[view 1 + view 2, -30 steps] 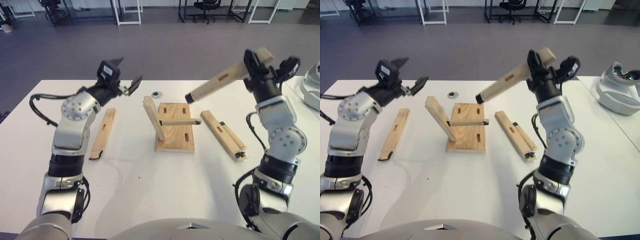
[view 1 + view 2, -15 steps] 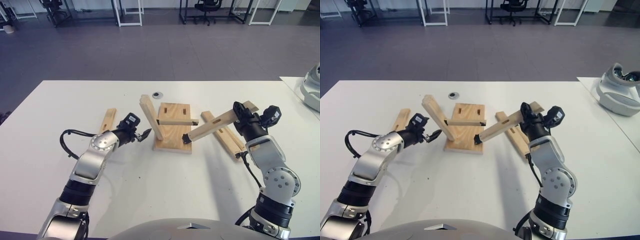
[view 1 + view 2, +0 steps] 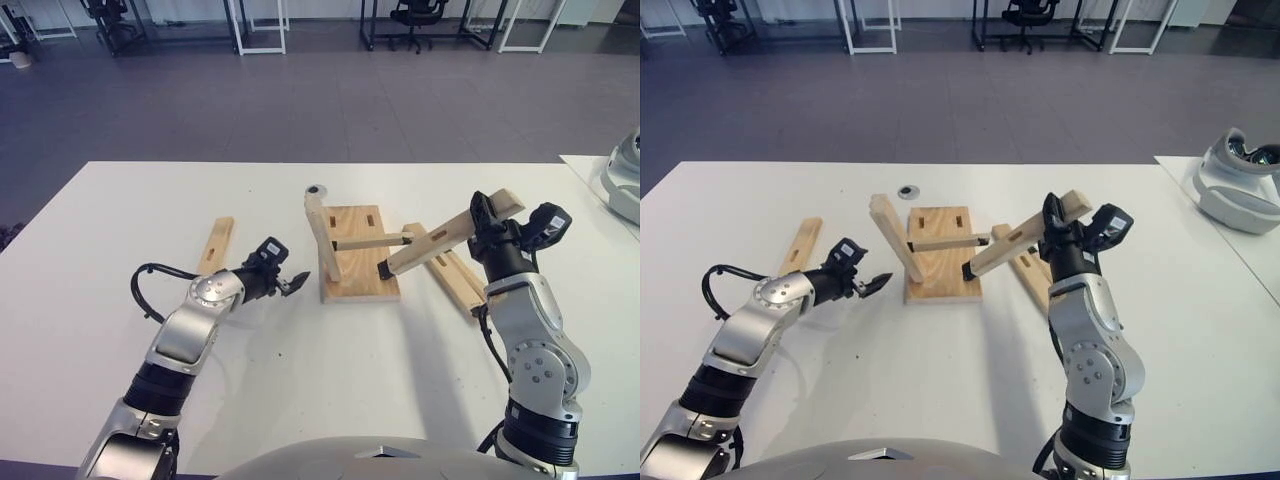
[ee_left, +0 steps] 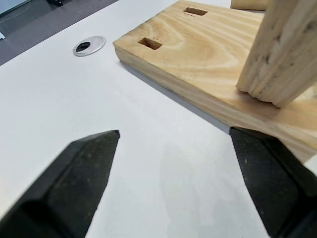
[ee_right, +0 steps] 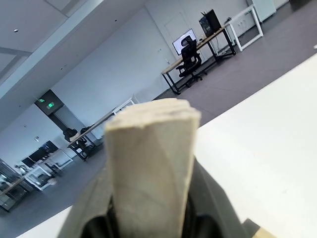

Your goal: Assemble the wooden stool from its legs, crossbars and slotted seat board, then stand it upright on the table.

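Left jaws gape beside the seat board (image 4: 198,59); right jaws clamp a leg (image 5: 151,163).

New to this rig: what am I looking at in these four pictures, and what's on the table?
This is a humanoid robot with two two-fingered arms. Two pictures look down from its head over a white table; two come from wrist cameras. The slotted seat board lies flat, a tilted leg standing in it with a crossbar sticking out. The right gripper is shut on a second leg, held slanted, lower end near the board. The left gripper hangs open, low beside the board. One loose leg lies left, more wooden parts right.
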Robot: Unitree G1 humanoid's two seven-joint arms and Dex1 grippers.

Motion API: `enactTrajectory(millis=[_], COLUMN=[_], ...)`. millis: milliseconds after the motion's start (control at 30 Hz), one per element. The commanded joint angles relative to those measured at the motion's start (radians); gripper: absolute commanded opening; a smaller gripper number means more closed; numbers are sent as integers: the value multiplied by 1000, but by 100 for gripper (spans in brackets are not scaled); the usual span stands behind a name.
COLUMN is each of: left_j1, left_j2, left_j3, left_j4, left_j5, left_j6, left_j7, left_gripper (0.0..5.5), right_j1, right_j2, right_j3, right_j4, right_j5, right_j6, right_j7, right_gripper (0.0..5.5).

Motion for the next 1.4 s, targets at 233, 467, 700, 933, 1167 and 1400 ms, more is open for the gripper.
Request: enactTrajectory(millis=[233,467,700,933,1167,1400], left_j1=[-26,-53,-64,-122,-220,-169], left_j2=[-34,-98,-212,-378,-407,-340], left_j3=[-18,-40,-58,-39,-89,-36], left_j4=[-62,-116,-142,-185,-254,-247], left_j5=[-9,-8,-3,2,11,26], left_j6=[37,72,119,177,199,206], left_j7=[-8,25,120,284,287,264], left_gripper=[409,409,409,409,409,409], right_j1=[41,48,35,-2,-71,-87], right_j2=[-77,-146,-218,-244,-217,-196], right_j3=[140,239,336,387,453,364], right_j4=[61,53,57,9,64,71], right_j5=[-183,-260,-243,-275,-277,-287], right_j6=[96,149,306,275,331,266], right_j7=[53,104,190,312,346,333], right_gripper=[101,101,197,272,272,272])
